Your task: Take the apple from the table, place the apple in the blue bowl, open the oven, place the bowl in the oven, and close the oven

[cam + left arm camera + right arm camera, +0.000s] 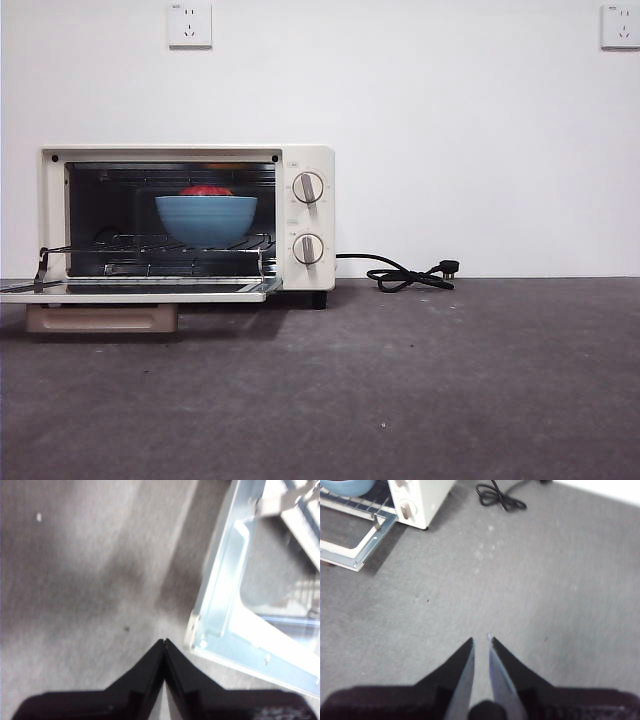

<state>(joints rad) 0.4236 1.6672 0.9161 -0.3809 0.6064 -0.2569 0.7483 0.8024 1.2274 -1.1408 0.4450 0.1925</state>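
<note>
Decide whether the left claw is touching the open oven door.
Apart. The left wrist view shows the shut left claw over bare table, with a strip of table between it and the oven door.

apple (206,190) mostly hidden by blue bowl (206,218)

Red apple (205,190) in blue bowl (206,219), bowl on rack inside cream oven (305,165), door folded down open, on grey table (450,380)
</note>
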